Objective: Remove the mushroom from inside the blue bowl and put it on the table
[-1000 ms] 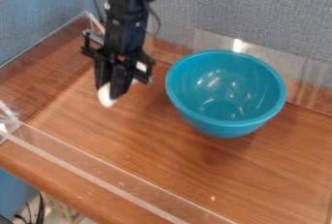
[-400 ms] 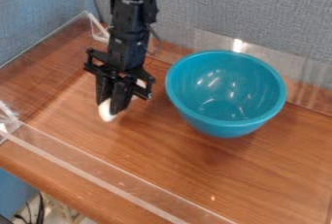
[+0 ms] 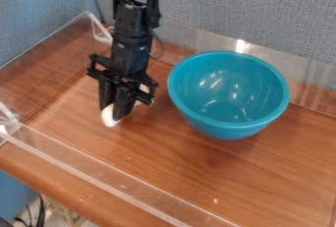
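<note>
Camera view, black robot hand (image 3: 120, 112) clamped on small cream-white rounded toy mushroom (image 3: 113, 118) low over reddish-brown wood-grain counter (image 3: 197, 172) near its left edge, glossy smooth teal-blue round bowl (image 3: 229, 94) just beside, empty.

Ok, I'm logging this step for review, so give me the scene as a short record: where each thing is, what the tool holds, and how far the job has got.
tool: shut on the mushroom, pointing steeply down
mushroom: out of the bowl, low at the tabletop; contact cannot be told
blue bowl: upright, looks empty, right of the tool in the picture
table: wood-grain top
stage: mushroom not yet released
</note>
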### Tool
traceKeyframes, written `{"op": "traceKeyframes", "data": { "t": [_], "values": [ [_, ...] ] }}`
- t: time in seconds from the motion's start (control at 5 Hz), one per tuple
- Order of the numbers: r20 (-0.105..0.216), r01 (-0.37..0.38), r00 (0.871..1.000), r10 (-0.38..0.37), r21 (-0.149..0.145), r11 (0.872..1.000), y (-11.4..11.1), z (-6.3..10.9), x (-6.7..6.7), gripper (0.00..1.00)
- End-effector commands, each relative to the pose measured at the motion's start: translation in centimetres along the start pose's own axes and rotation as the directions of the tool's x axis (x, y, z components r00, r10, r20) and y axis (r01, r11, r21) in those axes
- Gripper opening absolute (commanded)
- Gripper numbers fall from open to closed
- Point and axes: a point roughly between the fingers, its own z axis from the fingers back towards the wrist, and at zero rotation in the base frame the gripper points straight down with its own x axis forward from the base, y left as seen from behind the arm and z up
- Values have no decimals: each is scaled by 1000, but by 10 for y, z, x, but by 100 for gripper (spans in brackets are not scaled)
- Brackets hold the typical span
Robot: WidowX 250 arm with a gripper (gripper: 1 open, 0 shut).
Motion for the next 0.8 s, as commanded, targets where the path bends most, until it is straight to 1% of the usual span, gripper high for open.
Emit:
{"op": "traceKeyframes", "data": {
  "t": [0.0, 0.6],
  "values": [
    [30, 2, 1000, -1, -5, 1000, 0, 9, 1, 0],
    [18, 8, 1000, -7, -36, 999, 1, 6, 0, 0]
  ]
}}
